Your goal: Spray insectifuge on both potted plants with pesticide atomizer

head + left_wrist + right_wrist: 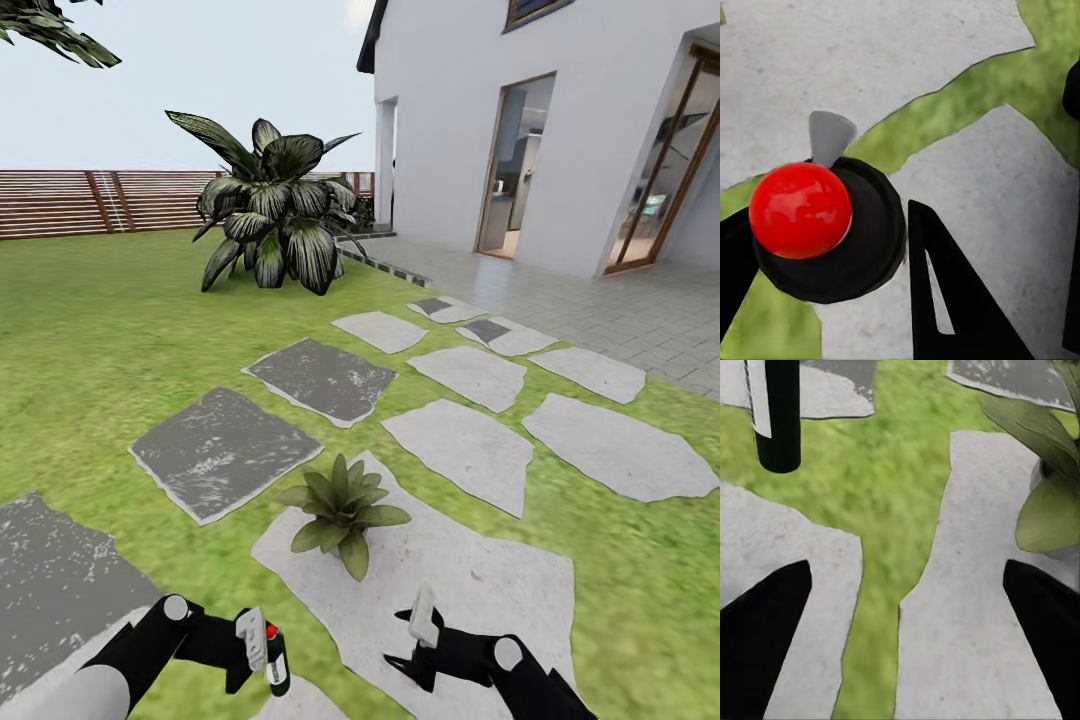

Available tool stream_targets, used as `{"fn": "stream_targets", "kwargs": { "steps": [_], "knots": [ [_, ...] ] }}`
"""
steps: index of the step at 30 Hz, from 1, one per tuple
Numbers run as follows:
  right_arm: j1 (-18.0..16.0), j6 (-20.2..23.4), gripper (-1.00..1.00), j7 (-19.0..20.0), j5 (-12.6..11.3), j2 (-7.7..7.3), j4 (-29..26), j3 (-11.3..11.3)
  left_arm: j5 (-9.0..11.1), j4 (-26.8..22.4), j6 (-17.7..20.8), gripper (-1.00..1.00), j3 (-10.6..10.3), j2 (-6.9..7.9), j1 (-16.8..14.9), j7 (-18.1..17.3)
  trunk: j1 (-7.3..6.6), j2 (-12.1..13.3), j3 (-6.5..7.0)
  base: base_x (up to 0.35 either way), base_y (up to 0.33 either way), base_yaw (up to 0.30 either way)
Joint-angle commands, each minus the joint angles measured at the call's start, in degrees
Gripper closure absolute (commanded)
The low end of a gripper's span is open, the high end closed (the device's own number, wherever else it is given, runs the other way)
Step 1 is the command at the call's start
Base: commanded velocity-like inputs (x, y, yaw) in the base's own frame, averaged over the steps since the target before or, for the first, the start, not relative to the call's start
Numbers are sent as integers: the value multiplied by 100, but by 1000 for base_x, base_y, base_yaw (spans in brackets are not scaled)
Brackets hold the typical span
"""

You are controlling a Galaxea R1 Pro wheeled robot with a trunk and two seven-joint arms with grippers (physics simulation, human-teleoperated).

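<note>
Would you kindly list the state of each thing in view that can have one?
pesticide atomizer: upright, held off the ground.
left tool: shut on the pesticide atomizer.
right tool: open, holding nothing.
potted plant: upright on a pale stepping stone, untouched.
house door: open.

Both arms reach forward at the lower frame; left gripper jaws closed on the atomizer, right gripper jaws apart.
</note>
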Motion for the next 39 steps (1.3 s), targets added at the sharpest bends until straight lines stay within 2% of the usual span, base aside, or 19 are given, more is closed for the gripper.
{"fn": "stream_targets", "kwargs": {
  "steps": [1,7,10,11,14,17,23,27,30,39],
  "knots": [
    [-2,-28,100,32,51,6,-39,-4,-35,-7,-88,100,-23,-6,-3,38,-1,-2,-5,0,0,0],
    [-6,-27,100,224,54,111,-178,6,-45,-44,-249,100,-66,-60,-6,215,-1,-2,-5,0,0,0],
    [-8,-27,100,321,58,207,-184,15,-59,-49,-254,100,-162,-158,-8,223,-1,-2,-5,0,0,0],
    [-8,-27,100,739,58,242,-192,18,-68,-50,-255,100,-293,-219,-9,232,-1,-2,-5,0,0,0],
    [-10,-27,100,817,58,280,-253,21,-79,-51,-255,100,-429,-315,-15,278,-1,-2,-5,0,0,0],
    [-11,-27,100,953,58,295,-311,22,-82,-51,-255,100,-477,-404,-25,317,-1,-2,-5,0,0,0],
    [-12,-27,100,1020,59,329,-377,22,-104,-53,-255,100,-506,-551,-46,329,-1,-2,-5,0,0,0],
    [-12,-27,100,1024,59,344,-383,22,-259,-58,-250,100,-613,-640,-56,330,-1,-2,-5,0,0,0],
    [-17,-27,100,1025,59,410,-384,22,-322,-59,-247,100,-650,-707,-58,330,-1,-2,-5,0,0,0],
    [-38,-27,100,1026,59,447,-384,22,-339,-60,-246,100,-660,-744,-59,330,-1,-2,-5,0,0,0]
  ]
}}
